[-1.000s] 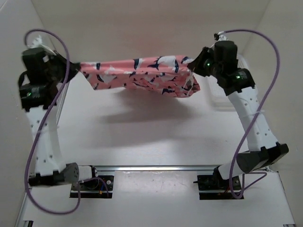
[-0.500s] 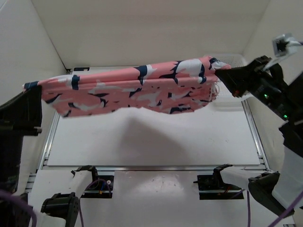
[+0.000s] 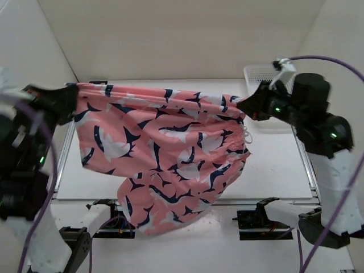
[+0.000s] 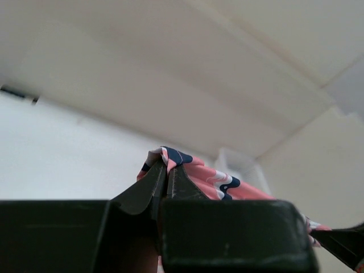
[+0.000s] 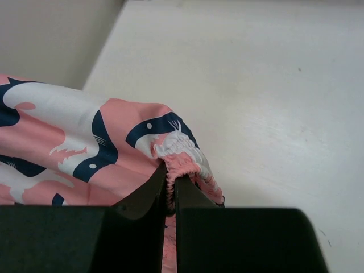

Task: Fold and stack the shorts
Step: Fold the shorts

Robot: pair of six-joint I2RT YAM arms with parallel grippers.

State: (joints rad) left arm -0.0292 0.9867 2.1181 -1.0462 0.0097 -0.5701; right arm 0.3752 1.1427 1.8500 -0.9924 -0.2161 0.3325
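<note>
The soft coral-pink fabric shorts printed with navy-and-white shapes [image 3: 170, 153] are hanging limp over the white table [image 3: 273, 170], the left gripper [image 3: 73, 98] and the right gripper [image 3: 245, 106] each pinching a top corner. Light and floppy, they are likely drooping wherever unsupported; the gathered band seems the firmest hold.

Soft matt cloth in the shorts [image 3: 165, 165], thin enough to hang in loose folds, puckered and ribbed along the elastic waistband. Hard black plastic on the left gripper [image 4: 166, 173] and right gripper [image 5: 170, 181], matt with a faint sheen at the edges. Smooth white plastic shells on the arms [image 3: 335, 187], slightly glossy. Smooth, rubbery-looking purple sheath on the cable [image 3: 335, 60]. Matt white table [image 3: 273, 170], smooth, with a few small dark specks. White plastic mesh for the basket [image 3: 259, 73]. Bare, dull grey metal in the rail [image 3: 307, 165] along the table's edge.
</note>
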